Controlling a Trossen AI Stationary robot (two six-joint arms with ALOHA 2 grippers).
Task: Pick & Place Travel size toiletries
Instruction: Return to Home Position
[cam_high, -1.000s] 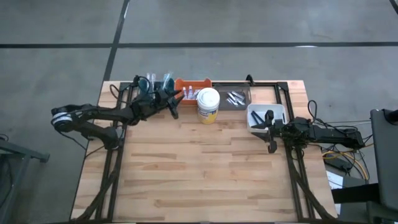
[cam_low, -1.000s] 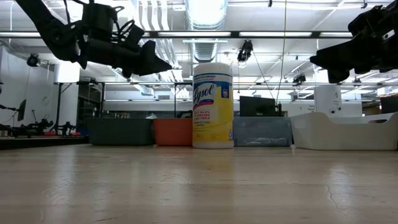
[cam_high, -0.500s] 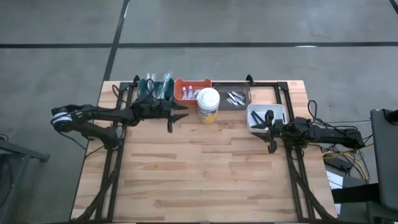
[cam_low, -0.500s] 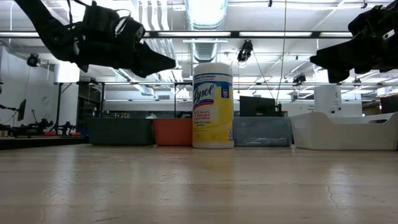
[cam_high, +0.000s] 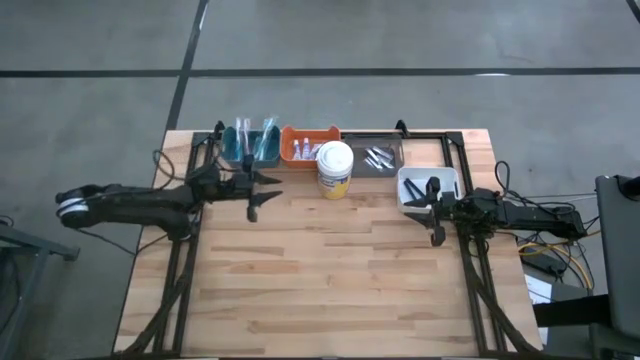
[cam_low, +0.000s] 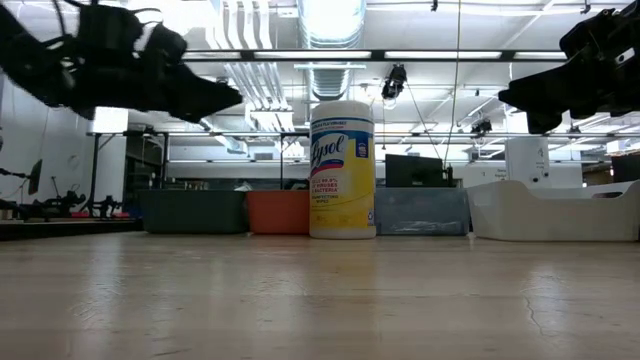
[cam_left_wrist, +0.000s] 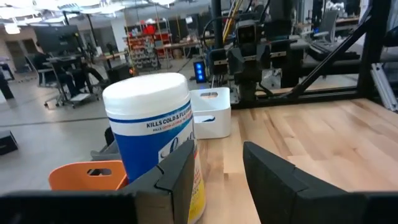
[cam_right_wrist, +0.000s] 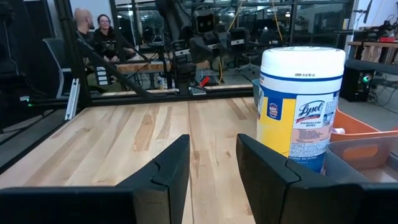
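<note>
1. The wooden surface (cam_high: 330, 270) stands on a grey floor (cam_high: 400, 40). Two people (cam_right_wrist: 93, 28) sit far back in the room.
2. Four bins sit along the back: teal bin (cam_high: 236, 157), orange bin (cam_high: 310, 133), grey bin (cam_high: 392, 147), white bin (cam_high: 450, 180). One wipes tub (cam_high: 334, 168) stands by the orange one.
3. Toothbrushes (cam_high: 254, 138) lie in the teal bin, white tubes (cam_high: 303, 150) in the orange, silver tubes (cam_high: 377, 157) in the grey. They are too small to count.
4. There are two arms. The left gripper (cam_high: 262, 190) hangs just before the teal bin, the right gripper (cam_high: 432, 210) by the white bin. Both jaws are a little apart and hold nothing.
</note>
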